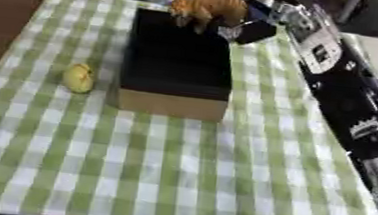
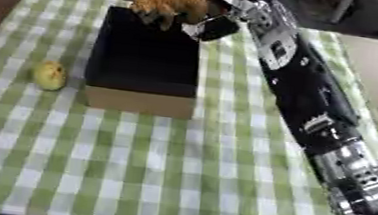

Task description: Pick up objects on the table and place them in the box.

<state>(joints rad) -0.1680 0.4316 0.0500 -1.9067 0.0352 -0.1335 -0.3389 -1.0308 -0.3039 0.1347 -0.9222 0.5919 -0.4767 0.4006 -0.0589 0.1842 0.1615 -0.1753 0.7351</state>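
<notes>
My right hand (image 2: 211, 25) holds an orange toy animal (image 1: 205, 6), maybe a tiger, above the far end of the box (image 1: 173, 104). The toy is held level, its legs hanging over the far rim. The box is cardboard, open on top, dark inside, with its long side pointing away from me. A small yellow fruit (image 1: 79, 78) lies on the counter just beside the box, on its left.

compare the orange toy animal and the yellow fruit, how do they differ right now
The orange toy animal is held up by the right hand over the box's far end; the yellow fruit lies untouched on the cloth left of the box. The toy is larger and legged, the fruit small and rounded. Neither is in the box yet.
</notes>
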